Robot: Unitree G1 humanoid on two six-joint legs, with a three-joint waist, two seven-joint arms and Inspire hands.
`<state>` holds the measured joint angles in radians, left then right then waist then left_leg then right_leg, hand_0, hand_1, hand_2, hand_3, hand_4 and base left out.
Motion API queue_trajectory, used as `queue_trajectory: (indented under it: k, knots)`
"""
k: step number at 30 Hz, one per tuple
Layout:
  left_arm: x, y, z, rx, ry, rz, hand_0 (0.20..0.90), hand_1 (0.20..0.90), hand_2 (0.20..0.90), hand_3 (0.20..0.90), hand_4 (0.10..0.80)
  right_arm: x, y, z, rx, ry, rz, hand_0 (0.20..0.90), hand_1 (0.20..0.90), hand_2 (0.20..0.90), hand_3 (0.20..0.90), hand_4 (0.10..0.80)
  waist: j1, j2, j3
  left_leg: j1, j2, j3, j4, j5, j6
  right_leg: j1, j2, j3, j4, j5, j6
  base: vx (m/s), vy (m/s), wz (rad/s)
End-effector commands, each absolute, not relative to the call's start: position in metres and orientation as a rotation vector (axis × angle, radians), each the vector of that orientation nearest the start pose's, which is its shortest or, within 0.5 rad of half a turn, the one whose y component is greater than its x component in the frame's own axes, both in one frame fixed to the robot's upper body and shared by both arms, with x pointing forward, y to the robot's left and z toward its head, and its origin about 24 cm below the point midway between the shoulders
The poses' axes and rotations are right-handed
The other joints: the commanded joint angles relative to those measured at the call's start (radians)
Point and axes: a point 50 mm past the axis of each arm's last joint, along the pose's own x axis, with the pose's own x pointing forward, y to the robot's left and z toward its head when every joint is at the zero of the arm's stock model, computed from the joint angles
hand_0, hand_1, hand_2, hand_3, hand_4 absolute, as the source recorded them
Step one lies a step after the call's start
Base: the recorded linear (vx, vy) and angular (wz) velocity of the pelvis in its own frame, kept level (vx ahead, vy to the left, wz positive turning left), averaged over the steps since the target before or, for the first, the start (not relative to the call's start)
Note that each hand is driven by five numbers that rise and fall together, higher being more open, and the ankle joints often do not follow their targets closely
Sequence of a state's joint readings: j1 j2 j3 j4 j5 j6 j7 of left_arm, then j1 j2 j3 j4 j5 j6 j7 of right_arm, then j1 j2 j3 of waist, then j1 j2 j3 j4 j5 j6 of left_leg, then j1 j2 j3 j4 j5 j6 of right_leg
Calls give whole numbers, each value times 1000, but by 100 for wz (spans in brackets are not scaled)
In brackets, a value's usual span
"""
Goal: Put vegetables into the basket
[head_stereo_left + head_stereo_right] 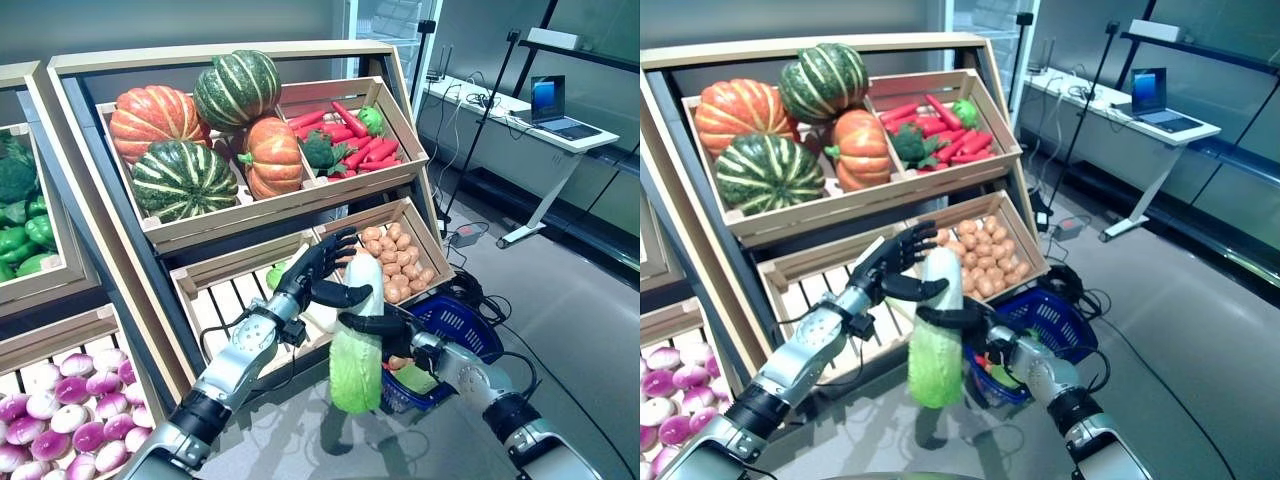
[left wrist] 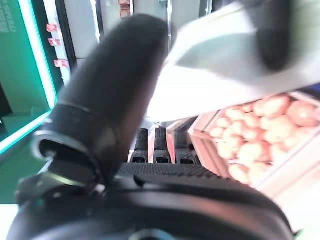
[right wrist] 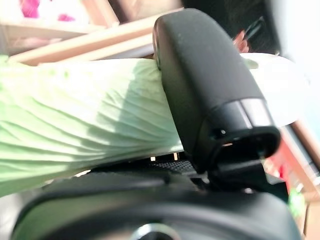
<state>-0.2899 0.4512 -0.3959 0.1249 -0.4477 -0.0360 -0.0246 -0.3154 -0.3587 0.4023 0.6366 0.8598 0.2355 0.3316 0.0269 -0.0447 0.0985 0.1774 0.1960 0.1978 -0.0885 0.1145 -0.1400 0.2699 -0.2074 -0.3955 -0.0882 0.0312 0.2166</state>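
Note:
A long napa cabbage [image 1: 357, 375] [image 3: 75, 130] hangs upright, white stem up and green leaves down, in front of the lower crates. My right hand [image 1: 398, 335] [image 1: 990, 335] is shut round its middle, thumb [image 3: 210, 90] pressed across the leaves. My left hand [image 1: 315, 270] [image 1: 890, 262] is at the cabbage's white top [image 2: 215, 75], fingers spread straight and the thumb [image 2: 110, 90] lying against the stem. The blue basket [image 1: 475, 330] [image 1: 1060, 310] stands on the floor just right of and behind the cabbage, with some green and orange produce inside.
The wooden stand holds pumpkins [image 1: 185, 180] and red peppers [image 1: 360, 150] on top, below them a slatted crate [image 1: 225, 300] and a potato crate [image 1: 400, 260]. Purple-white turnips [image 1: 60, 410] lie lower left. A desk with a laptop [image 1: 550, 105] stands far right.

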Motion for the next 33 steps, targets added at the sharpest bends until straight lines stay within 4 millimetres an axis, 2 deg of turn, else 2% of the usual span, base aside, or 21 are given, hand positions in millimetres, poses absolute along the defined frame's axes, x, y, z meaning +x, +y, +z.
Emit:
queue_trajectory:
  k: [1, 3, 5, 9, 14, 15, 18, 21, 25, 26, 27, 28, 31, 33]
  knots:
    - [321, 137, 149, 68, -368, -334, 900, 900, 900, 900, 800, 315, -185, 18, 374, 357, 370, 300, 300, 300, 300, 400, 1, 24, -12, 32, -18, 4, 1, -112, 11, -11, 38, 14, 1, -17, -85, 0, 0, 0]
    - [324, 152, 143, 76, -350, -244, 900, 900, 900, 900, 800, 315, -204, 21, 362, 336, 311, 300, 300, 300, 300, 400, -7, 22, -10, 33, -17, 12, 1, -112, 12, -16, 38, 21, 1, -15, -83, 14, -19, -6]
    - [325, 158, 142, 78, -350, -212, 900, 900, 900, 900, 800, 315, -209, 22, 358, 331, 292, 300, 300, 300, 300, 400, -9, 22, -10, 33, -17, 15, 1, -113, 13, -18, 38, 24, 1, -14, -82, 5, -10, -13]
    - [328, 185, 139, 74, -354, -50, 900, 900, 900, 900, 800, 313, -237, 25, 333, 319, 213, 300, 300, 300, 300, 400, -16, 18, -7, 34, -15, 26, 1, -113, 14, -22, 38, 30, 2, -13, -81, 13, -17, -11]
    - [334, 202, 137, 151, -347, 50, 900, 900, 900, 900, 800, 312, -261, 26, 292, 324, 115, 300, 300, 300, 300, 400, -22, 16, -5, 34, -14, 32, 1, -112, 14, -27, 39, 36, 4, -14, -81, 12, -10, -1]
    - [334, 204, 136, 185, -346, 57, 900, 900, 900, 900, 800, 312, -265, 27, 290, 322, 98, 300, 300, 300, 300, 400, -22, 17, -5, 35, -14, 33, 1, -112, 14, -27, 39, 37, 4, -13, -80, 65, -33, -1]
    - [335, 220, 136, 455, -351, 108, 900, 900, 900, 900, 800, 311, -289, 34, 301, 286, -43, 300, 300, 300, 300, 400, -23, 19, -5, 37, -13, 39, 1, -114, 14, -27, 38, 39, 2, -12, -78, 114, -50, -2]
    - [334, 235, 134, 613, -334, 134, 900, 900, 900, 900, 800, 309, -308, 39, 274, 246, -196, 300, 300, 300, 300, 400, -20, 22, -4, 38, -14, 44, 1, -116, 15, -28, 38, 40, 5, -15, -77, 138, -43, -7]
    - [333, 249, 136, 783, -329, 173, 900, 900, 900, 900, 800, 313, -317, 47, 304, 199, -350, 300, 300, 300, 300, 400, -16, 35, 16, 30, -16, 44, 1, -111, 14, -48, 39, 46, 23, -25, -82, 86, -20, -7]
    - [338, 252, 144, 818, -349, 194, 900, 900, 900, 900, 800, 324, -318, 63, 316, 149, -390, 300, 300, 300, 300, 400, -11, 45, 41, 7, -15, 36, 1, -100, 8, -82, 37, 48, 46, -34, -88, -92, 12, -3]
    - [340, 252, 146, 825, -355, 199, 900, 900, 900, 900, 800, 326, -318, 66, 319, 136, -397, 300, 300, 300, 300, 400, -10, 48, 45, -1, -15, 34, 1, -97, 7, -92, 36, 49, 52, -36, -89, -321, 19, -7]
    - [350, 254, 166, 854, -403, 244, 900, 900, 900, 900, 800, 343, -325, 99, 343, 49, -428, 300, 300, 300, 300, 400, -4, 63, 99, -54, -13, 18, 23, -88, -1, -150, 28, 48, 96, -51, -96, -403, 24, -8]
    - [366, 254, 201, 876, -496, 327, 900, 900, 900, 900, 800, 362, -336, 156, 425, -121, -472, 300, 300, 300, 300, 400, -4, 89, 209, -184, -13, -16, 115, -86, -13, -271, 9, 52, 194, -72, -108, -458, 45, 0]
    - [370, 255, 215, 882, -533, 372, 900, 900, 900, 900, 800, 367, -342, 182, 476, -208, -500, 300, 300, 300, 300, 400, -6, 103, 266, -268, -16, -29, 195, -101, -17, -355, -14, 55, 278, -91, -113, -291, 66, 8]
